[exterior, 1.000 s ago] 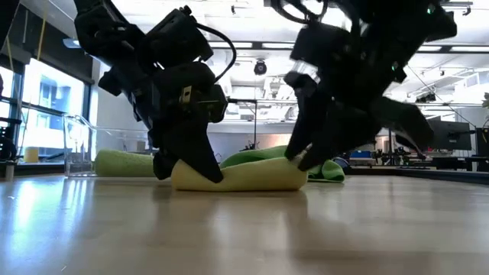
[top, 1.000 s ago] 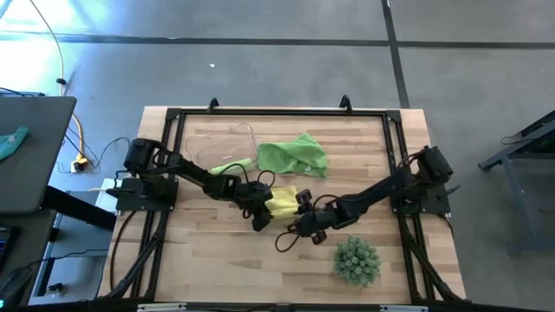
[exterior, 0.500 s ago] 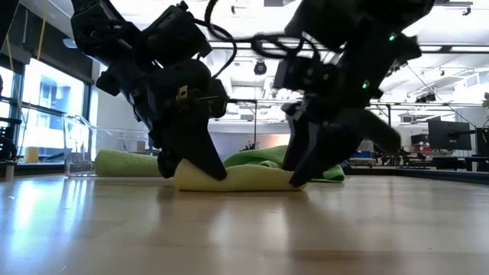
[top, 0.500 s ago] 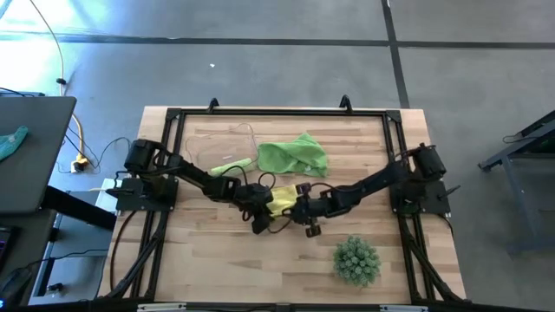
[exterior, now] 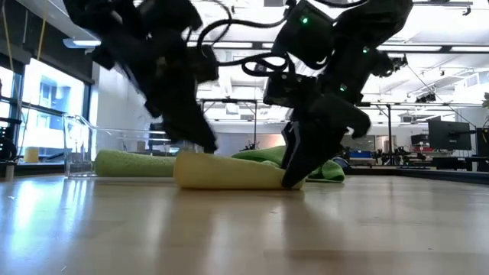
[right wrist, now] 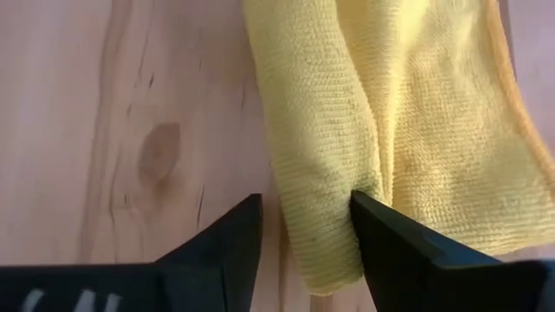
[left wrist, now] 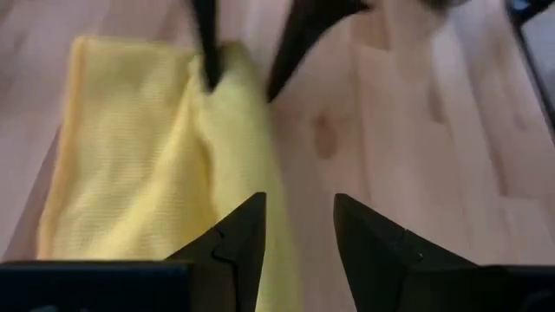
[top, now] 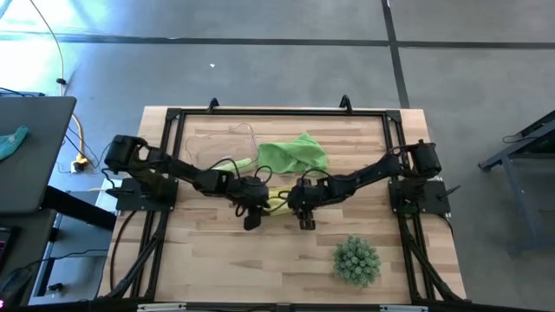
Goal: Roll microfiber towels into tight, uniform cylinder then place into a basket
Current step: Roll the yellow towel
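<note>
Between the two end effectors, at the middle of the wooden counter: one yellow microfiber towel, loosely rolled into a low cylinder lying flat on the wood, its outer flap not tucked.

Left end effector: at one end of the yellow roll, fingers parted, tips just above the towel's edge; nothing grasped. In its wrist view the near fingertips straddle the towel's long fold, one over cloth, one over bare wood.

Right end effector: at the opposite end of the roll, fingers spread, released. In its wrist view one finger presses into the rolled fold of the yellow towel; the other stands on bare wood just beside it. From the low view its tips touch the counter at the roll's end.

Beyond the end effectors, toward the far edge:
- lime green towel, crumpled, unrolled, lying on the counter.
- second lime green towel, rolled, lying beside the left arm, inside the basket.
- basket, clear plastic, upright, holding the rolled lime green towel.

Nearer the front edge, on the right end effector's side, well apart from the yellow roll: spiky green ball plant.

Off the counter, past the left arm: teal cloth on a dark side table.
</note>
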`<state>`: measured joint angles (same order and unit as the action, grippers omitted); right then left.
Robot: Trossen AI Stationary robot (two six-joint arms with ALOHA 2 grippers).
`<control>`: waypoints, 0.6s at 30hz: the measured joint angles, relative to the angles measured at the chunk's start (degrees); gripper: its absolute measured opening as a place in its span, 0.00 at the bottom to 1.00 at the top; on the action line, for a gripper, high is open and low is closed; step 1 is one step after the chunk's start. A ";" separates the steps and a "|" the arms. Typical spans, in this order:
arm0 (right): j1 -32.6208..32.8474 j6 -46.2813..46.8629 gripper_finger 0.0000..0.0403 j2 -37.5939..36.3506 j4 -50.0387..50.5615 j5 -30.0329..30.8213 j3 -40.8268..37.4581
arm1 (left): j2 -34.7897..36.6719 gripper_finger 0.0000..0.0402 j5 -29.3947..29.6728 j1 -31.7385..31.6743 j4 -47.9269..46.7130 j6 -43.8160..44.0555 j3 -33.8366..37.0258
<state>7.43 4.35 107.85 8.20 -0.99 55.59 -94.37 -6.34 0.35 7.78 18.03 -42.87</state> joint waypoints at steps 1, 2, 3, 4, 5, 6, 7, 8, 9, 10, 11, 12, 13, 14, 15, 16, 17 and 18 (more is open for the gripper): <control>-0.57 1.00 0.40 0.00 -0.07 -1.10 0.00 | 0.46 0.32 0.42 0.71 -0.15 -0.69 -0.01; -1.21 2.05 0.40 0.00 -0.10 -2.49 0.00 | 0.86 0.32 1.00 1.53 -0.43 -1.29 0.11; -1.86 3.23 0.39 0.00 -0.08 -4.07 -0.02 | 0.86 0.32 2.16 2.54 0.20 -2.24 0.10; -2.50 4.35 0.39 0.04 -0.08 -5.38 -0.02 | 0.81 0.32 3.84 3.66 0.58 -3.47 0.06; -3.13 5.26 0.39 0.04 -0.14 -6.46 -0.06 | 0.59 0.32 5.65 4.71 0.82 -4.76 0.04; -3.71 6.16 0.39 0.06 -0.13 -7.55 -0.07 | 0.35 0.32 7.77 5.82 0.91 -5.92 0.04; -4.21 6.76 0.39 0.08 -0.17 -8.60 -0.07 | 0.13 0.32 10.54 6.92 0.57 -6.92 0.04; -4.68 7.38 0.39 0.11 -0.31 -9.50 -0.10 | -0.42 0.32 13.62 7.89 0.83 -7.67 0.01; -5.07 7.61 0.39 0.11 -0.35 -10.24 -0.11 | -0.99 0.32 16.68 8.66 1.06 -8.00 -0.03; -5.37 7.67 0.39 0.13 -0.43 -10.67 -0.12 | -1.23 0.32 19.65 9.35 0.40 -8.19 0.01; -5.61 7.68 0.39 0.13 -0.52 -11.00 -0.15 | -1.56 0.32 22.23 9.97 0.22 -8.23 0.05; -5.71 7.68 0.39 0.15 -0.54 -11.10 -0.15 | -1.98 0.32 23.97 10.40 0.56 -8.21 0.01; -5.71 7.69 0.39 0.15 -0.60 -11.08 -0.17 | -2.43 0.32 25.04 10.67 0.52 -8.20 0.00; -5.72 7.68 0.39 0.15 -0.69 -11.11 -0.20 | -2.85 0.32 25.43 10.77 0.43 -8.20 0.00; -5.84 7.68 0.39 0.15 -0.69 -11.21 -0.20 | -3.17 0.32 25.41 10.84 0.07 -8.08 0.00; -5.95 7.68 0.39 0.15 -0.71 -11.47 -0.20 | -3.65 0.32 25.35 10.90 0.19 -7.76 -0.02; -5.98 7.70 0.39 0.15 -0.73 -11.56 -0.20 | -3.95 0.32 24.94 10.92 0.12 -7.34 -0.05; -5.95 7.68 0.39 0.15 -0.79 -11.50 -0.22 | -4.10 0.32 24.84 10.94 -0.71 -6.80 -0.05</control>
<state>1.48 12.03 108.01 7.41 -12.50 55.37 -98.47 18.50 11.29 7.07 11.23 -42.92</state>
